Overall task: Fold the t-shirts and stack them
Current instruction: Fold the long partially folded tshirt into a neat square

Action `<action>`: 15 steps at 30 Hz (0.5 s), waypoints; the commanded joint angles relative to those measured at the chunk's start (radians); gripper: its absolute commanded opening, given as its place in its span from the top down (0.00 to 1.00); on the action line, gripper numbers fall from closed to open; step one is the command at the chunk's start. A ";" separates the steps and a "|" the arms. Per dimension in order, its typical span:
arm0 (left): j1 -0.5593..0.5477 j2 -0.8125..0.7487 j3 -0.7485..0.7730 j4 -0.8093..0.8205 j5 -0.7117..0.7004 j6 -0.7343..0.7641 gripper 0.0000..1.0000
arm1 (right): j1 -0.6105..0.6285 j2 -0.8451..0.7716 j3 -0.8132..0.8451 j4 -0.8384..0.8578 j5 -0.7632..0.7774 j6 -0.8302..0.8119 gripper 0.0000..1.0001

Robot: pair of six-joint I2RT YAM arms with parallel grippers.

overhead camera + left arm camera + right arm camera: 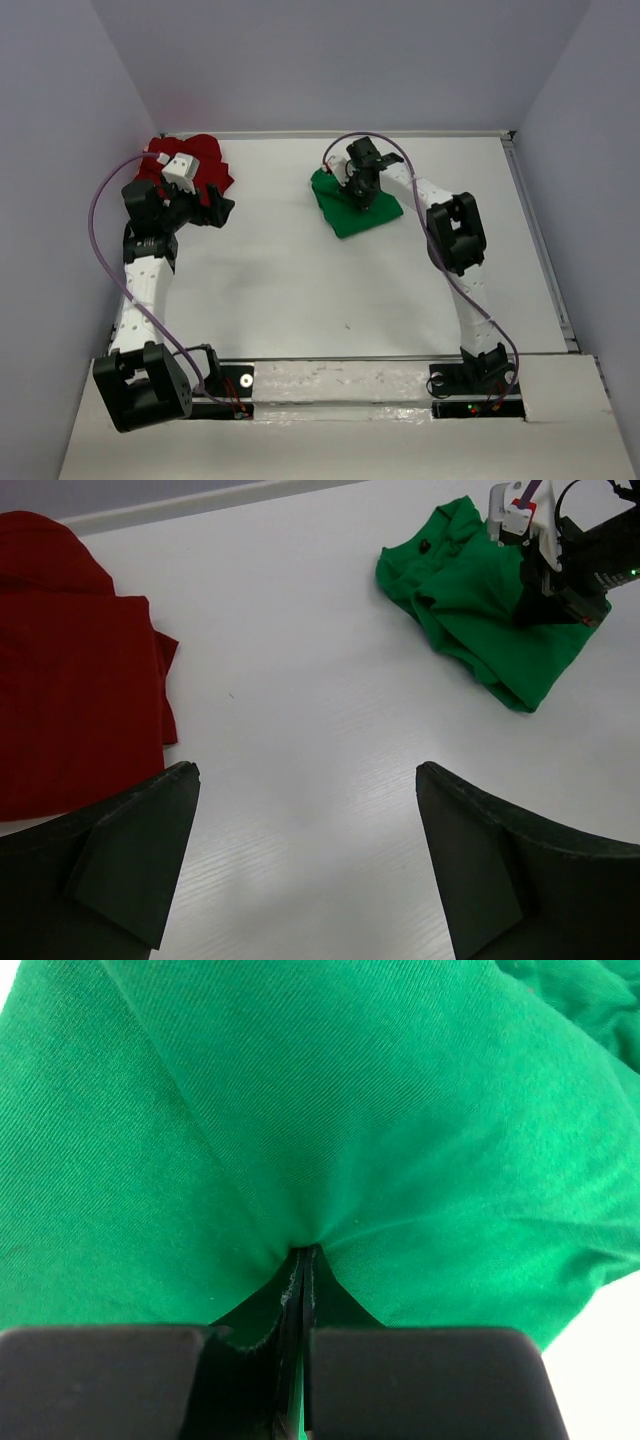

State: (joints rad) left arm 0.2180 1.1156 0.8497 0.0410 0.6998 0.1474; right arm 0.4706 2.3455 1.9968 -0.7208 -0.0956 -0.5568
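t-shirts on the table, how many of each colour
green t-shirt: 1
red t-shirt: 1
total: 2

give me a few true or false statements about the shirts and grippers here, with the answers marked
1. The right gripper is shut on the green t-shirt. True.
2. The left gripper is clamped on the red t-shirt. False: its jaws stand wide open and grip nothing.
3. The two shirts are stacked. False: they lie apart on the table.
4. The red t-shirt lies crumpled near the table's far left corner. True.
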 commanded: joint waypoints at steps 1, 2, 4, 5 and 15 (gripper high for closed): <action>0.006 -0.048 -0.017 0.054 0.046 -0.016 0.01 | -0.003 -0.066 -0.030 -0.124 -0.107 0.077 1.00; 0.004 -0.049 -0.018 0.056 0.049 -0.019 0.01 | -0.003 -0.071 -0.029 -0.137 -0.125 0.081 1.00; 0.004 -0.051 -0.018 0.059 0.052 -0.025 0.01 | 0.006 -0.080 -0.020 -0.166 -0.162 0.090 1.00; 0.004 -0.054 -0.018 0.059 0.052 -0.025 0.01 | 0.007 -0.083 -0.016 -0.178 -0.179 0.089 1.00; 0.004 -0.069 -0.024 0.062 0.050 -0.025 0.01 | 0.095 -0.075 0.014 -0.258 -0.309 0.069 1.00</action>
State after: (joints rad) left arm 0.2180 1.0824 0.8307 0.0586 0.7261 0.1284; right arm 0.5182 2.3161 1.9831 -0.9176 -0.3119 -0.4931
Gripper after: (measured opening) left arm 0.989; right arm 0.009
